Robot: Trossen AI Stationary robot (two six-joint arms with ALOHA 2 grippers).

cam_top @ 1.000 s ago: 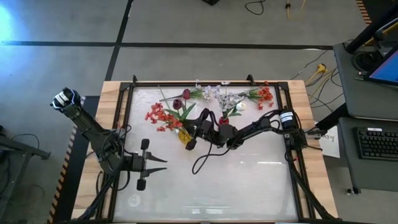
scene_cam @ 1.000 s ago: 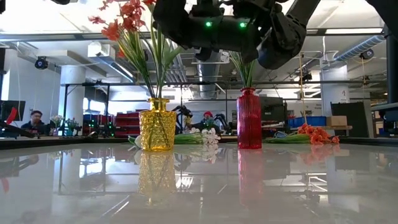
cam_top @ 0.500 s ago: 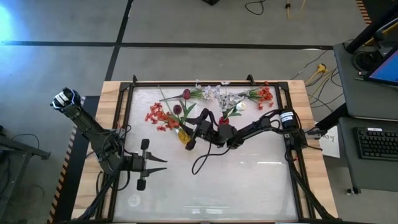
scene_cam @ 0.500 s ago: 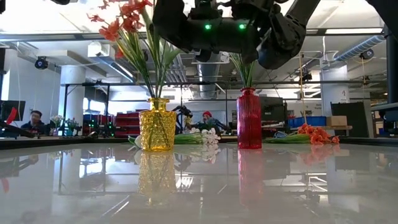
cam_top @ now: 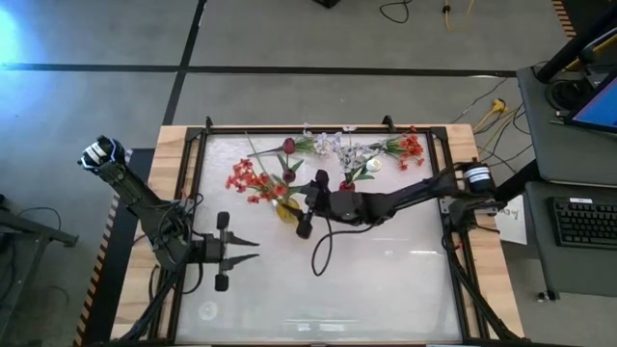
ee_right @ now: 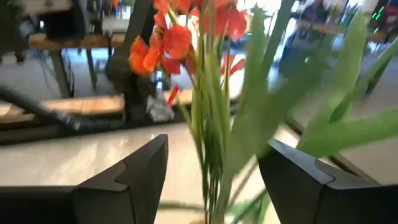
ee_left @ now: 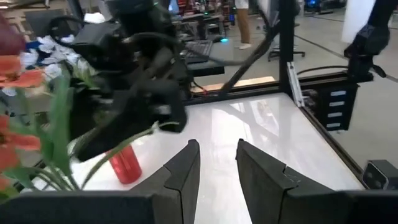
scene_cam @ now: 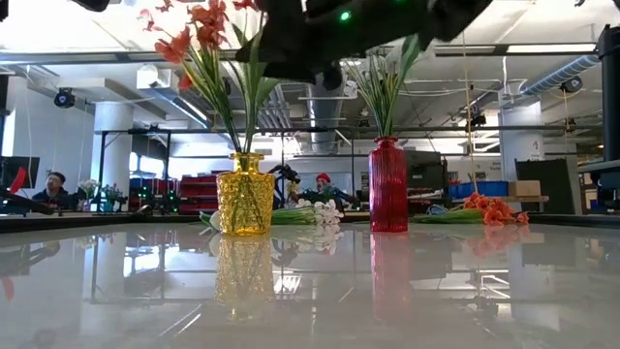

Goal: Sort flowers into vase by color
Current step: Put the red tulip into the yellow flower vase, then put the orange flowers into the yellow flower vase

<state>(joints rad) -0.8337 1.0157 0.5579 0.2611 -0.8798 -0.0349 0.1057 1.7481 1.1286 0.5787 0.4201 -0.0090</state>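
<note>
A yellow vase (scene_cam: 244, 194) holds red-orange sprays (scene_cam: 194, 29) and a dark red tulip (cam_top: 286, 176). A red vase (scene_cam: 387, 184) holds green stems (scene_cam: 383, 87) that end in a white bud (cam_top: 372, 165). My right gripper (ee_right: 214, 143) is open above the yellow vase (cam_top: 285, 209). The green stems (ee_right: 208, 124) stand between its fingers, and no touch shows. My left gripper (ee_left: 217, 146) waits near the table's left (cam_top: 253, 253), slightly open and empty.
More flowers lie along the far edge: a dark red tulip (cam_top: 287, 146), white sprays (cam_top: 330, 145) and red-orange sprays (cam_top: 407, 147). The near half of the glossy tabletop (cam_top: 386, 289) is bare. A black frame (cam_top: 198, 193) rims the table.
My right gripper has come down a little above the yellow vase. The dark red tulip's head in that vase has swung closer to the vase's mouth.
</note>
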